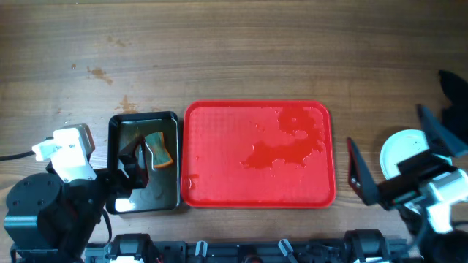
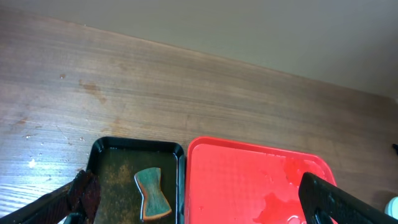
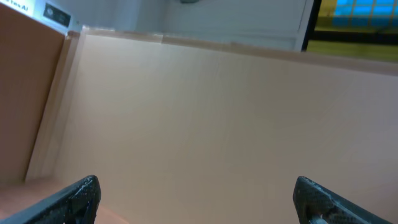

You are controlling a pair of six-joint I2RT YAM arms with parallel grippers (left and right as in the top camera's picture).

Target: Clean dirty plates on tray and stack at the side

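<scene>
The wooden table (image 1: 234, 51) fills the overhead view. At its centre lies the red tray (image 1: 219, 168), its floor showing only wet, glossy patches toward its right half. Touching or just beside the tray's left rim sits the smaller black tray (image 1: 170, 197), with a brown film on its floor. The plates (image 1: 401, 150) show as a pale round shape on the table at the right of the frame, apart from the red tray's right rim and partly covered by the right arm; how many are stacked there cannot be told. An orange and green sponge (image 1: 159, 151) lies in the black tray's upper half. The left pincer (image 2: 194, 177) hangs wide open over the black tray at the lower left, well apart from the plates, with the whole red tray between them. The right pincer (image 3: 196, 183) is also spread wide and grips nothing; from overhead the plates lie between its two dark fingers, while its own camera shows only a pale panel.
</scene>
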